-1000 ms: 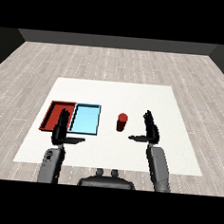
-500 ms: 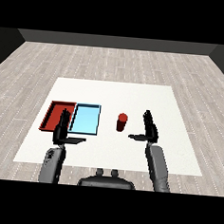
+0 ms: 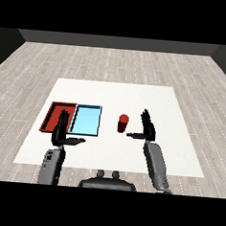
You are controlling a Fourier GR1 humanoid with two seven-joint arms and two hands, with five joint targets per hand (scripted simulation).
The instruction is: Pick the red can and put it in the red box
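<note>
Red can [image 3: 123, 123] stands upright on the white counter [image 3: 179, 153], right of the light blue tray [image 3: 86, 120] and apart from it. Red tray [image 3: 57, 116] lies at the far left, edge to edge with the blue one — so the blue tray sits between can and goal.

Right robot hand [image 3: 147, 129]: fingers straight and raised, thumb stretched out toward the can, holding nothing. It is just beside the can on its right, a little nearer the robot; the thumb tip looks short of the can wall, no contact that I can make out.

Left robot hand [image 3: 62, 132]: also open, fingers straight up, thumb out to the side, nothing in it. It hovers over the near edge of the two trays, partly hiding the red tray's front corner.

Handling, judged from looks: a small rigid cylinder, likely light, with a smooth wall that may slip. Narrow base for its height — a sideways nudge from the thumb could tip it before the fingers close. Best hold is round the middle of the side wall, fingers on the far side and thumb on the near, wrapped rather than pinched at the top rim.

Task stage: reach under way, grasp not yet made; can not yet lifted.
</note>
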